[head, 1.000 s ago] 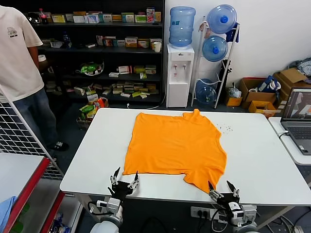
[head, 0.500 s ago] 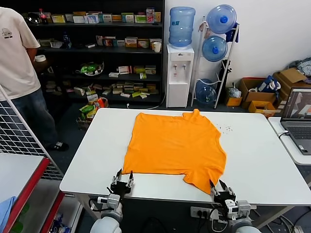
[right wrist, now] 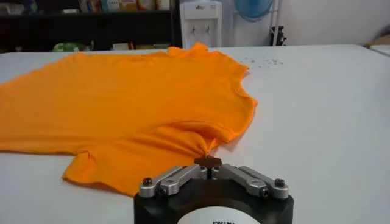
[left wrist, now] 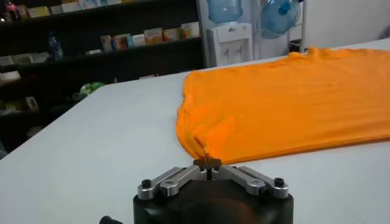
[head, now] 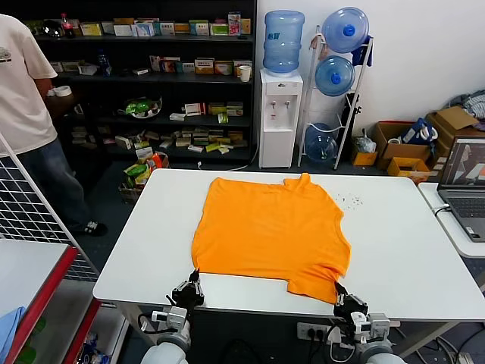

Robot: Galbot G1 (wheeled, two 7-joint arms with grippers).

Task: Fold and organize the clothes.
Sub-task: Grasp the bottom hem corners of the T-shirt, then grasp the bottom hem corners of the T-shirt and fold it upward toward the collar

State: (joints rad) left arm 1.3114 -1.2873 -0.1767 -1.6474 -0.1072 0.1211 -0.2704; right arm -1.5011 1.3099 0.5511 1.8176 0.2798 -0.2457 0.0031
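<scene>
Pinching orange T-shirt (head: 269,231) near hem, left gripper (head: 189,288), right gripper (head: 342,298)

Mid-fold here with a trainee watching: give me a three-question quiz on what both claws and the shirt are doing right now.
1. True or false: the left claw is shut on the shirt.
2. The right claw grips which part? A) collar B) near edge C) far sleeve
3. Fill in: the shirt lies on the white ____.

Key: 1 true. 2 B. 3 table.
</scene>
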